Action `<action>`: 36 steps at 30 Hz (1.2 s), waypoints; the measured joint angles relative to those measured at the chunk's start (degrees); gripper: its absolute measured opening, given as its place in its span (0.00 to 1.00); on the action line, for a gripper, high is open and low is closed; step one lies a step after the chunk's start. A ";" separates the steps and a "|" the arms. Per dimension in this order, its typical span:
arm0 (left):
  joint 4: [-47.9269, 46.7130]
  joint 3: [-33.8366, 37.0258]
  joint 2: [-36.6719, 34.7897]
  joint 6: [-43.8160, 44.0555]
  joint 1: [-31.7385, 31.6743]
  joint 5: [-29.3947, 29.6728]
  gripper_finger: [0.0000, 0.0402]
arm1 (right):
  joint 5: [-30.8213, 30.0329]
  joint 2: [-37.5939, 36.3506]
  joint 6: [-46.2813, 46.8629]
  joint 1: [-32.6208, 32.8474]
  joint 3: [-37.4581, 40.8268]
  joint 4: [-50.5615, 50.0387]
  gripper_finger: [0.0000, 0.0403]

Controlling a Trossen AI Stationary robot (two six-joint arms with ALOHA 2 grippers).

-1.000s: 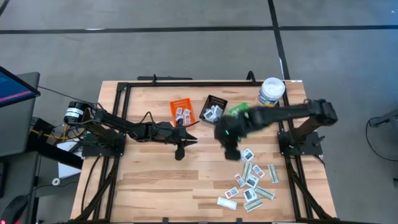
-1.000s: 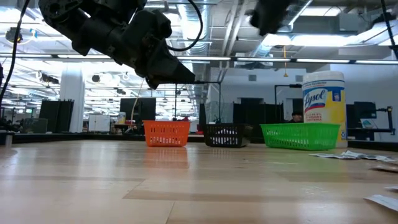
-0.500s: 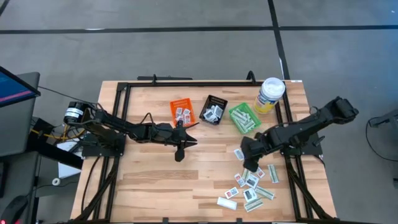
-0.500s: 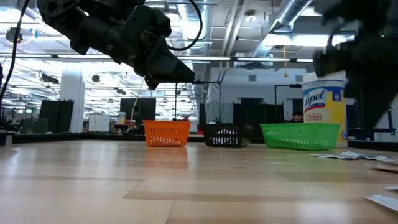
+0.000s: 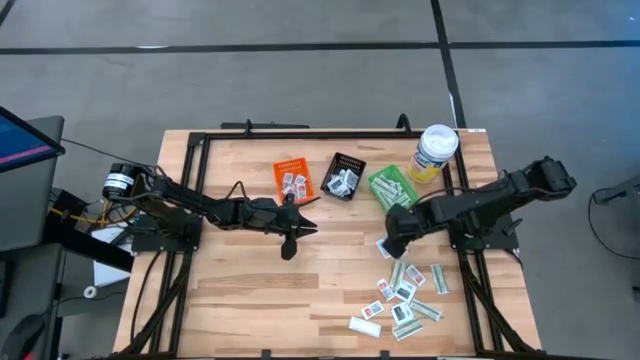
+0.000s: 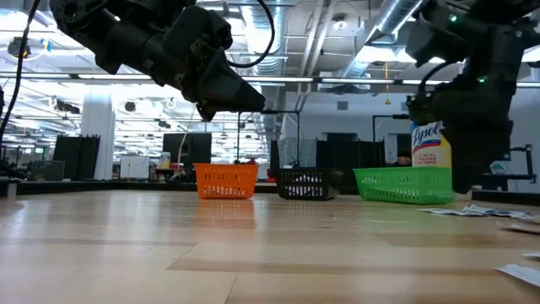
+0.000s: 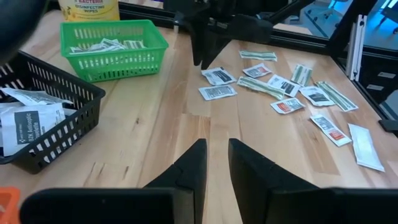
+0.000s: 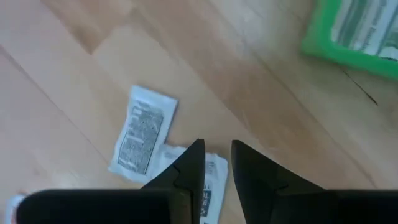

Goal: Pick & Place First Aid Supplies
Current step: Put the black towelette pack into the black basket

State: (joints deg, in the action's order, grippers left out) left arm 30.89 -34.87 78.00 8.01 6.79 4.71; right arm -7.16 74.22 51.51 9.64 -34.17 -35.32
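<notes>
The first aid packets (image 5: 405, 295) lie loose on the table's right near part; they also show in the left wrist view (image 7: 280, 87). More packets lie in the orange bin (image 5: 293, 180), the black bin (image 5: 345, 176) and the green bin (image 5: 390, 190). My right gripper (image 5: 392, 243) hangs over the far end of the pile, fingers pointing down, a narrow gap apart and empty. In its wrist view (image 8: 217, 155) one white packet (image 8: 143, 137) lies beside the fingers and another (image 8: 208, 174) lies under them. My left gripper (image 5: 290, 245) waits at the table's middle, a narrow gap open (image 7: 217, 155), empty.
The three bins stand in a row at the far middle, the green one (image 8: 357, 31) just beyond my right gripper. A white-lidded yellow canister (image 5: 436, 150) stands at the far right. Bare wood lies between the two grippers and along the near left.
My right gripper has swung from the table's middle toward the right and near edge, over the packet pile. It has then come back a little toward the far edge, to the pile's far end.
</notes>
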 joint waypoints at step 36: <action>0.02 0.00 0.00 0.00 0.00 0.00 0.17 | 4.55 8.28 -0.13 1.25 -7.18 -2.72 0.01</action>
State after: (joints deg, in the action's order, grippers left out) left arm 30.92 -34.87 78.00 8.01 6.79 4.71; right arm -2.62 82.50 51.39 10.89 -41.35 -38.05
